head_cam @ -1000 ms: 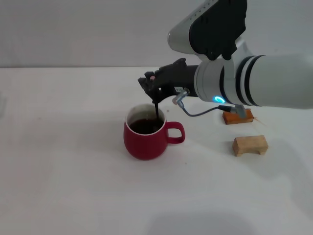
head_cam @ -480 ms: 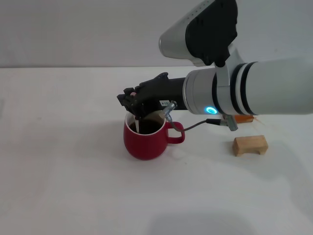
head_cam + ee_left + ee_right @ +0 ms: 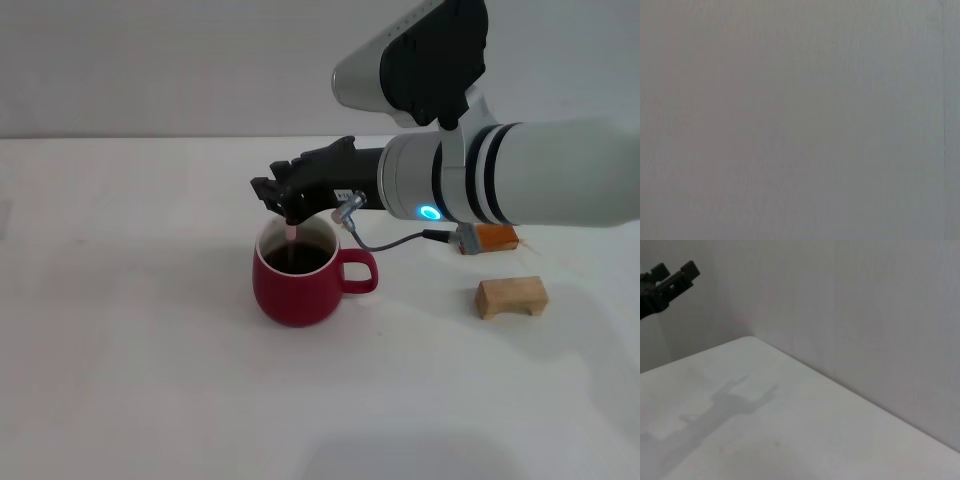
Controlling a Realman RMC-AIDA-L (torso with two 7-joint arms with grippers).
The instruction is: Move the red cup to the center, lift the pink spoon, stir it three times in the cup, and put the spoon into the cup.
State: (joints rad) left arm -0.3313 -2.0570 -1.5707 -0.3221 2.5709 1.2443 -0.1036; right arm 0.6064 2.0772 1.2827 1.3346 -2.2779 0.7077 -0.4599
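Note:
The red cup (image 3: 297, 285) stands upright near the middle of the white table (image 3: 130, 350), with its handle pointing right and dark liquid inside. My right gripper (image 3: 289, 203) hovers just above the cup's far rim, shut on the pink spoon (image 3: 291, 234). The spoon hangs straight down, its pale pink handle showing below the fingers and its lower end hidden in the cup. Black fingers (image 3: 664, 281) show in a corner of the right wrist view, over bare table and wall. My left gripper is out of view; the left wrist view shows only a grey surface.
A tan wooden block (image 3: 511, 297) lies to the right of the cup. An orange-brown block (image 3: 492, 238) sits behind it, partly covered by my right forearm. A grey cable (image 3: 385, 240) loops under the wrist near the cup handle.
The right gripper swung left across the cup with the spoon, dipping low, then rose slightly and shifted back toward the far rim. The cup stayed in place.

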